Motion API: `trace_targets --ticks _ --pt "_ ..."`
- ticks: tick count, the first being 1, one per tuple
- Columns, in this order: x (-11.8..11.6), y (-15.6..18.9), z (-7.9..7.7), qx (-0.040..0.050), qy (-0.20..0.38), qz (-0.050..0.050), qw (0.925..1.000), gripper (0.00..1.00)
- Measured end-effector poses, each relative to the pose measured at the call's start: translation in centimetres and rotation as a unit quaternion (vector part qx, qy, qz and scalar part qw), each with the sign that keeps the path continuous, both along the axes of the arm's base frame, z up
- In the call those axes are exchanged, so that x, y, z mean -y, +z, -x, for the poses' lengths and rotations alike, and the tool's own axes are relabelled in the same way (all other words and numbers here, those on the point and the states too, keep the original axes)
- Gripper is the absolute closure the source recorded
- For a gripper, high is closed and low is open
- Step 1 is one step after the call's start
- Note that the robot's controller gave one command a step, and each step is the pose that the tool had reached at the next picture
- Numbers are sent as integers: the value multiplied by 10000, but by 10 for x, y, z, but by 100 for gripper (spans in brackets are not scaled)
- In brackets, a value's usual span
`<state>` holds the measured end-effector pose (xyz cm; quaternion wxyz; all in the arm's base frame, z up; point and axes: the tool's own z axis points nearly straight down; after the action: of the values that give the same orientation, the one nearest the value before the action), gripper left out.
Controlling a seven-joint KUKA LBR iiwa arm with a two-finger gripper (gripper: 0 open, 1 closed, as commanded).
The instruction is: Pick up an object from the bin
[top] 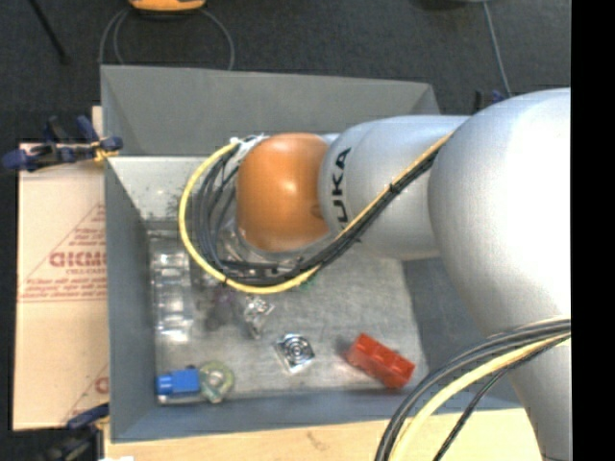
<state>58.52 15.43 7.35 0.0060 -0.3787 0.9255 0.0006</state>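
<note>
Left of the bin's (125, 286) centre, under the arm's orange cover (279, 190), the gripper (246, 311) hangs low over the floor. The cover and cables hide most of it, so I cannot tell whether it is open or closed. Nearest lie a clear plastic piece (171, 291) by the left wall and a silver metal part (295, 351) toward the front edge — which one it is over is unclear. A blue block (178, 384) touching a pale ring (217, 380) sits in the front-left corner, and a red brick (380, 361) near the front-right. The pieces lie loose, most of them apart — which probably leaves room for a clean grasp.
</note>
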Motion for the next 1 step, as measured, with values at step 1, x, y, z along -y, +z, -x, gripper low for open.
trace_targets --ticks 1 --pt "-1 3 -2 22 -9 -7 10000 100"
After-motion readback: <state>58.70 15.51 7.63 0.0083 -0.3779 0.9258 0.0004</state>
